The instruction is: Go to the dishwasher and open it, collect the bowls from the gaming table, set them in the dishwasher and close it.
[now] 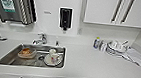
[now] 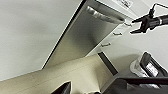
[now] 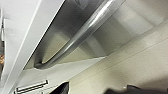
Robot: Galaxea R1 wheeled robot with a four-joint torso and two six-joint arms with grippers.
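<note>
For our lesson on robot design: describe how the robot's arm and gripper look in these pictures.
In the left wrist view, the right gripper is black with two thin pointed fingers forming a fork, on a dark rod-like arm. A thin black cable loops above it.

A steel sink in the white counter holds a mug on a plate; stacked white dishes sit farther along.

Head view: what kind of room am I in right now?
Most likely an office kitchenette. A steel sink with a cup and plate in it sits in a white counter, wall cabinets hang above, and a stainless dishwasher stands under the counter.
</note>
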